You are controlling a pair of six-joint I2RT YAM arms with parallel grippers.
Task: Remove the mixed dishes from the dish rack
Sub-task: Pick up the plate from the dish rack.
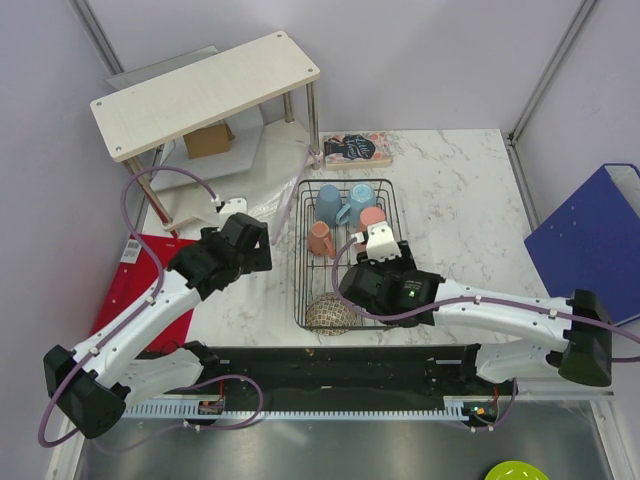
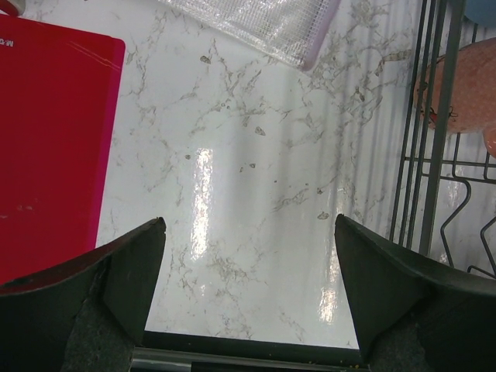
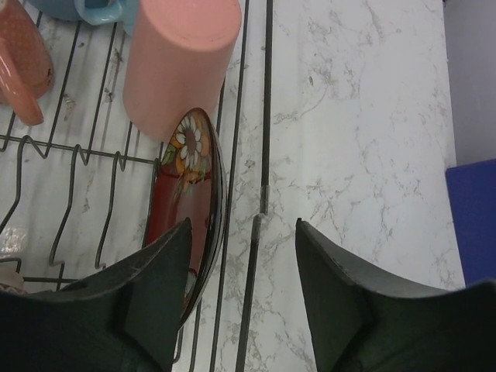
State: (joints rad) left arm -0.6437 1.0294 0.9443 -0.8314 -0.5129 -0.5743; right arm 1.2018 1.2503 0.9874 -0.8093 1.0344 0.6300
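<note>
Red plate (image 3: 200,182) rim, rack (image 3: 266,116) edge btwn rt end effector (image 3: 242,225).

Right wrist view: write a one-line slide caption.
Right hand, open, poised over a floral red plate standing on edge in the rack, next to a pink tumbler.

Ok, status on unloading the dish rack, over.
Left hand open, empty, beside the dish rack. Right hand open at rim of dark red plate. Pink tumbler close beyond the plate.
</note>
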